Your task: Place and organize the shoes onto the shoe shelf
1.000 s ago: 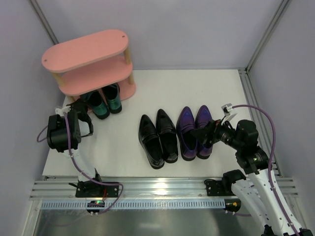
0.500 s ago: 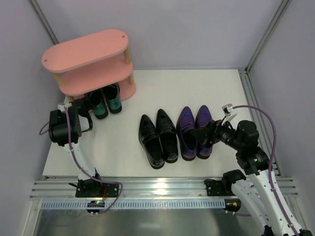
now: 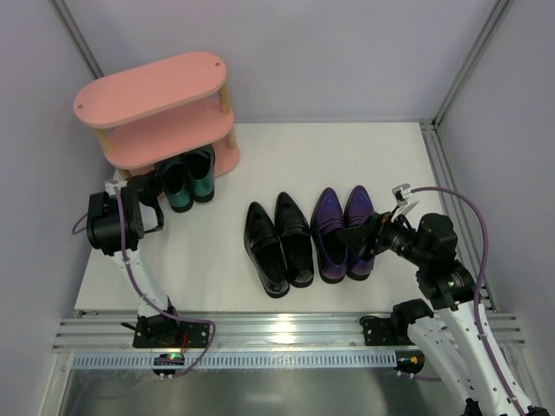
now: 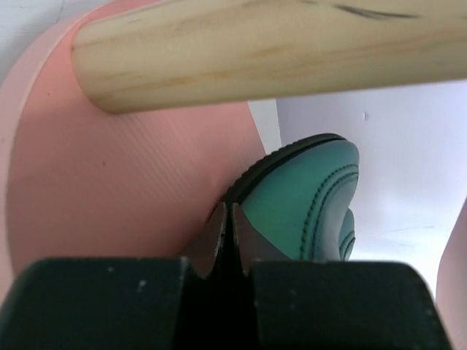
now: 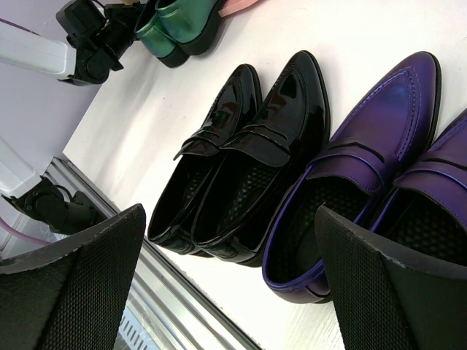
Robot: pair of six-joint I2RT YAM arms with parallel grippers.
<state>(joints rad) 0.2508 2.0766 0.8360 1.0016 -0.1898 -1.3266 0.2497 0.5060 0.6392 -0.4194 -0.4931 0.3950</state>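
Left hand (image 3: pixel 153 187) closed, fingers (image 4: pixel 215 230) pressed flat together with nothing between them, tips right at the sole edge of the glossy teal-green loafer pair (image 3: pixel 189 178). That pair has its toes tucked into the lowest tier of the small pink oval-board shelf (image 3: pixel 152 91), heels sticking out. A pale wooden post (image 4: pixel 255 44) is close above. Right hand (image 3: pixel 357 243) is wide open, gripping nothing, well above the purple pointed loafers (image 3: pixel 342 227). The shiny black loafer pair (image 3: pixel 277 243) is just beside them on the white bench (image 3: pixel 347 165).
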